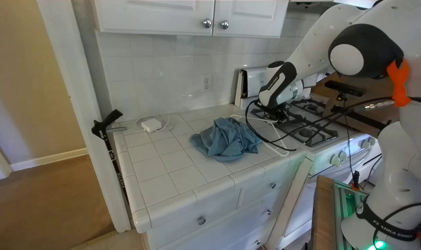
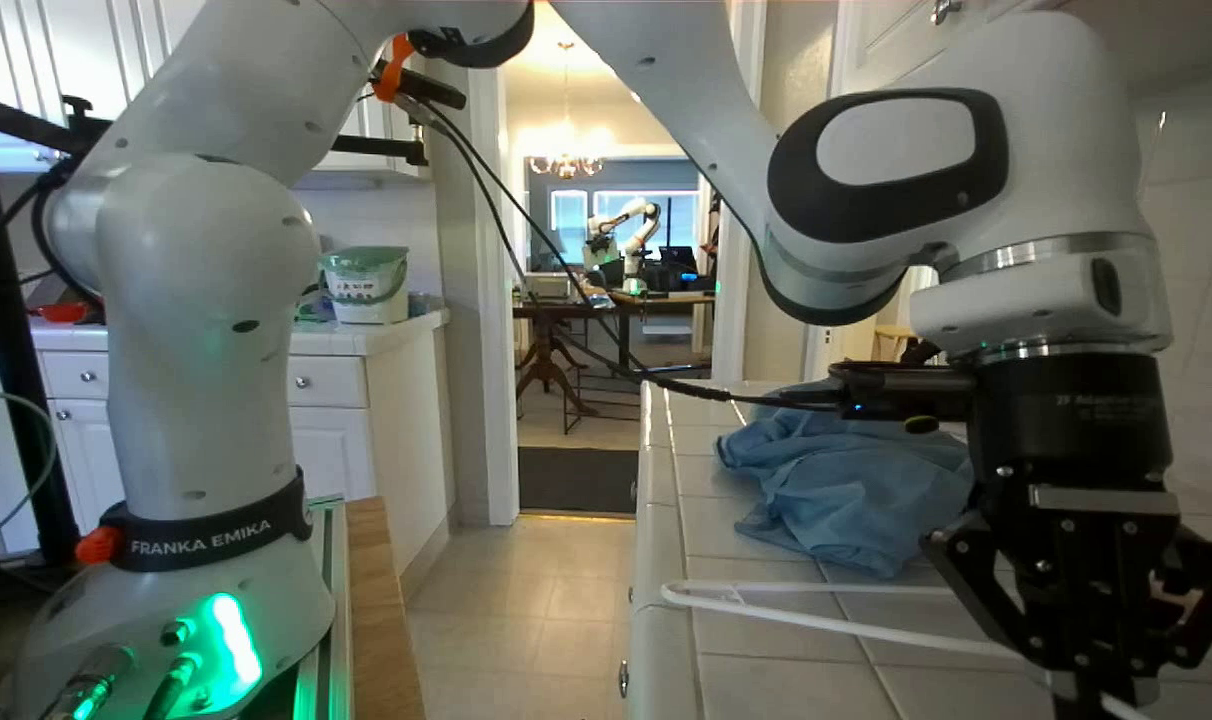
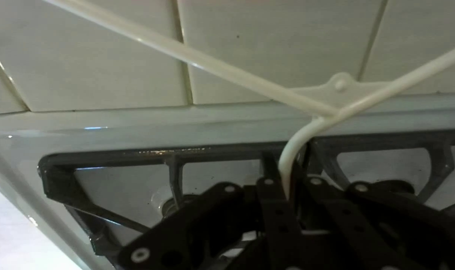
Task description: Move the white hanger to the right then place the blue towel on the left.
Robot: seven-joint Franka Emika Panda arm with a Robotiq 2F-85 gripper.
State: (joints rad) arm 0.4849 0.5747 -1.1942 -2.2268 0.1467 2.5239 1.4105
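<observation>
The white hanger (image 1: 283, 154) lies over the right part of the tiled counter, its hook end toward the stove; it also shows in an exterior view (image 2: 706, 601). In the wrist view the hanger (image 3: 250, 81) runs down to its hook, which sits between my fingers. My gripper (image 3: 292, 183) is shut on the hook, low over the stove's edge; it also shows in both exterior views (image 1: 279, 116) (image 2: 1106, 690). The hook's tip is hidden by the fingers. The blue towel (image 1: 228, 139) lies crumpled on the counter left of the gripper, close to the hanger; it also shows in an exterior view (image 2: 856, 490).
The gas stove (image 1: 306, 133) with black grates adjoins the counter (image 1: 162, 170). A white box (image 1: 151, 124) with thin cables lies at the back left. A black grabber tool (image 1: 108, 121) leans at the counter's left end. Cabinets (image 1: 155, 17) hang above. Black cables (image 1: 266, 139) loop from the arm.
</observation>
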